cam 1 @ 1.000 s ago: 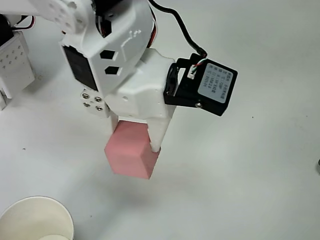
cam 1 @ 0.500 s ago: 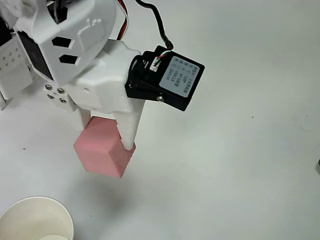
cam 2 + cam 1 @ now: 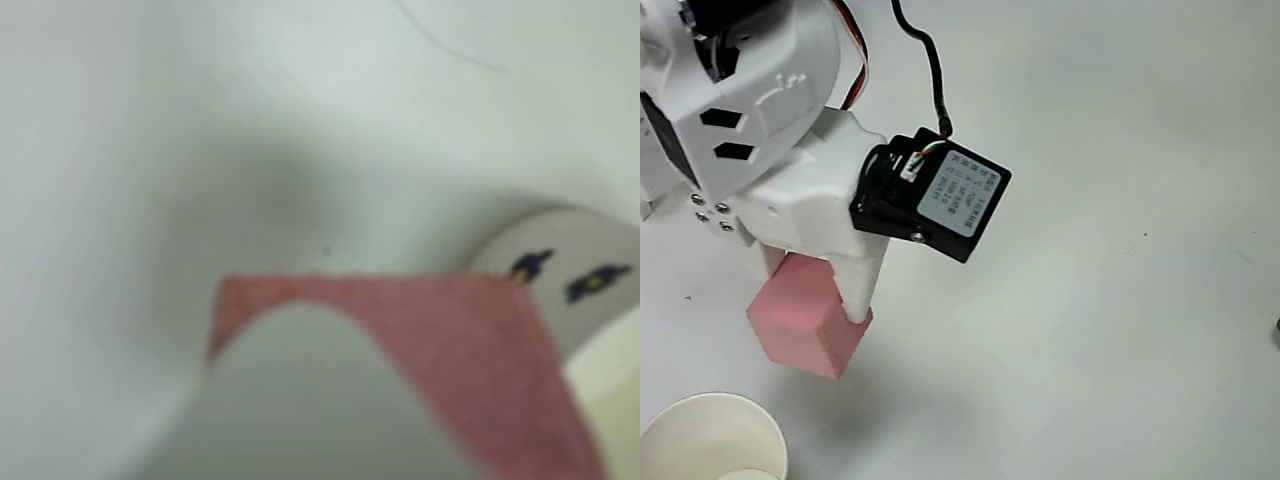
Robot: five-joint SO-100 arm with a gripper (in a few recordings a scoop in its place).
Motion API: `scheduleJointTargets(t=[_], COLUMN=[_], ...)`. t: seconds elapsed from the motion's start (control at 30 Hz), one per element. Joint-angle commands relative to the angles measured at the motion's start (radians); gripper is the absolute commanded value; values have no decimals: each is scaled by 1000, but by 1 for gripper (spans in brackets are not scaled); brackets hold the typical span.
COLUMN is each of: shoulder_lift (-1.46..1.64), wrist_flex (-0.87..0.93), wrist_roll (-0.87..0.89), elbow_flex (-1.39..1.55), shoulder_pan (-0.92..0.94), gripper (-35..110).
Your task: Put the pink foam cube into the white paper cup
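Note:
The pink foam cube [image 3: 800,320] hangs above the table at the lower left of the overhead view, with my white gripper [image 3: 815,292] shut on it. One finger [image 3: 858,290] runs down its right face. The white paper cup [image 3: 710,440] stands at the bottom left corner, below and left of the cube, its opening facing up. In the blurred wrist view the pink foam cube [image 3: 470,340] sits behind a pale finger [image 3: 310,400], and the white paper cup [image 3: 570,275] shows at the right with dark marks on its wall.
The white table [image 3: 1120,300] stretches to the right. A black camera module [image 3: 940,195] with a cable sticks out from my wrist. A small dark thing [image 3: 1277,332] sits at the right edge.
My arm has carried the pink cube leftward and slightly down in the overhead view, closer to the cup. The grip on the cube is unchanged.

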Motion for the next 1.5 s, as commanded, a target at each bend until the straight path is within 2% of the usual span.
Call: scheduleJointTargets(t=[0.0, 0.63, 1.47], shoulder_lift=[121, 38, -146], wrist_flex=[21, 23, 21], wrist_roll=[-29, -141, -166], elbow_flex=[-9, -12, -189], shoulder_pan=[52, 216, 227], gripper=[12, 12, 12])
